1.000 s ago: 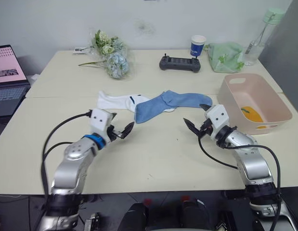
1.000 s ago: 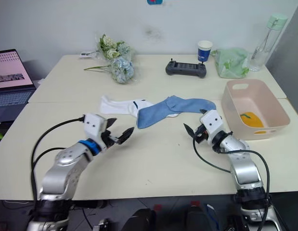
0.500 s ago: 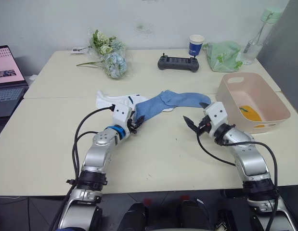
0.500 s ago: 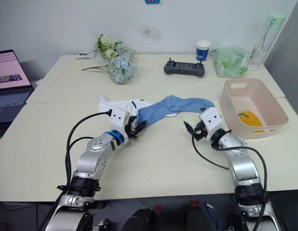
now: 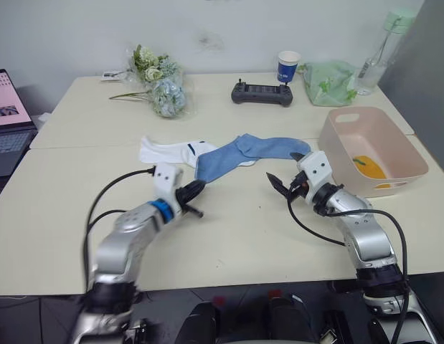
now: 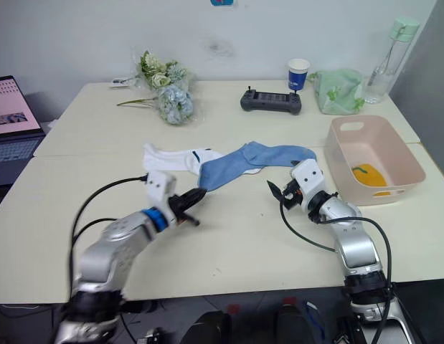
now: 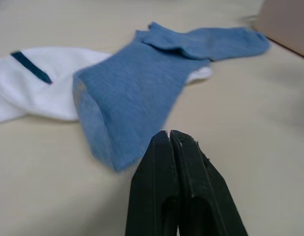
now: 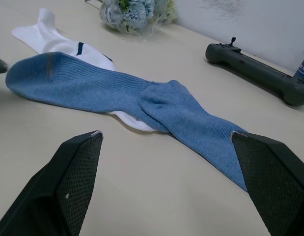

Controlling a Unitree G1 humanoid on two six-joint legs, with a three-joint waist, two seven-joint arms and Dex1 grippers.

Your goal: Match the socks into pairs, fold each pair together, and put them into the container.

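A light blue sock lies in the middle of the table, over the end of a white sock [image 5: 166,151] with a dark cuff mark [image 7: 30,68]. My left gripper [image 5: 194,192] is shut, its tips [image 7: 166,133] right at the near edge of the blue sock [image 7: 132,93], with no cloth between them. Just right of the blue sock, my right gripper [image 5: 285,172] stands open and empty, its fingers [image 8: 73,172] framing the blue sock [image 8: 142,98]. The pink container [image 5: 351,118] sits at the right with a mustard-yellow sock [image 5: 370,167] inside.
Along the back of the table are a bunch of flowers [image 5: 154,86], a black controller [image 5: 261,93], a blue-and-white paper cup [image 5: 287,66], a pale green bag [image 5: 329,80] and a bottle [image 5: 372,50]. A laptop [image 5: 5,122] stands at the far left.
My left gripper reached forward to the near edge of the blue sock and went from open to shut. The right gripper stayed open in place. The socks lie as before.
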